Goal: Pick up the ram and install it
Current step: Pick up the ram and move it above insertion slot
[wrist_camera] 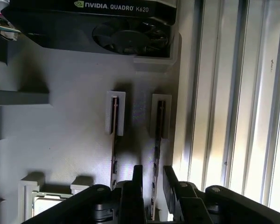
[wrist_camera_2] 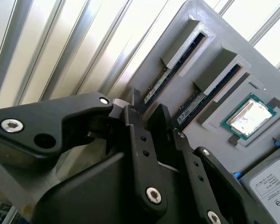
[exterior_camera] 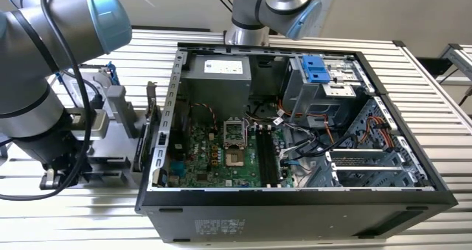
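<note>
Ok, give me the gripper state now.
Gripper: open, straddling the ram that stands in the grey tray; not yet clamped on it.

Open computer case (exterior_camera: pixel 295 219) on slatted table (exterior_camera: pixel 435 89), motherboard (exterior_camera: pixel 214 156) inside, gripper (exterior_camera: pixel 70 172) low by grey tray (exterior_camera: pixel 118 114) at the exterior view's left

We see a silver-grey arm (exterior_camera: pixel 33 95) with light-blue joint caps (exterior_camera: pixel 110 17), black cables (exterior_camera: pixel 83 103), and a black hand (wrist_camera: pixel 152 179) studded with silver screws (wrist_camera_2: pixel 152 195).

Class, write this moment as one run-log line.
step: pick up ram | gripper: open, straddling ram | ram: in grey tray slot, not yet lifted
</note>
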You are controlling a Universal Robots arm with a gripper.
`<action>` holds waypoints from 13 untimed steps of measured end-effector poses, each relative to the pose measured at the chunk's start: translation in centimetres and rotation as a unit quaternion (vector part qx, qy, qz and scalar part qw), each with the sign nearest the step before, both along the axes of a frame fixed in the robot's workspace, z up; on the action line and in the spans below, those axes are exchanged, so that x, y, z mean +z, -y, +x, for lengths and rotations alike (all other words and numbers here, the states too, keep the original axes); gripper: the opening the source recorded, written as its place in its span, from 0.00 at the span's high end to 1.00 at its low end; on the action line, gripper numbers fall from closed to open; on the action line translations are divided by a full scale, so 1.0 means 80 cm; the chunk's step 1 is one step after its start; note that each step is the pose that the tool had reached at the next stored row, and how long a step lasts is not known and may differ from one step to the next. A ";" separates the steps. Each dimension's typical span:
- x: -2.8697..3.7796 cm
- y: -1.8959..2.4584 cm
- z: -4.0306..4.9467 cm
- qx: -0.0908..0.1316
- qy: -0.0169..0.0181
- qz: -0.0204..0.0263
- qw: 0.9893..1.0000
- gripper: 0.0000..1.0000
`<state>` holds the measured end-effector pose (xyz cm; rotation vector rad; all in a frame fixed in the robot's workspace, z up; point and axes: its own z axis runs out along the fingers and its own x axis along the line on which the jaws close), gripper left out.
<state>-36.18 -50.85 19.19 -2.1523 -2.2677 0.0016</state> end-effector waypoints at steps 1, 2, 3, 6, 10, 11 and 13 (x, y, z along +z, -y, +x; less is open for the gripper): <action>0.0000 0.0000 0.000 0.000 0.000 0.000 1.000 1.00; 0.0000 0.0000 0.000 0.000 0.000 0.000 1.000 1.00; -0.0001 0.0000 0.000 0.000 0.000 0.000 1.000 1.00; -0.0002 0.0000 0.000 0.000 0.000 0.000 1.000 1.00; -0.0003 0.0000 0.000 0.000 0.000 0.000 1.000 1.00; -0.0003 0.0000 0.000 0.000 0.000 0.000 1.000 1.00; -0.0004 0.0000 0.000 0.000 0.000 0.000 1.000 1.00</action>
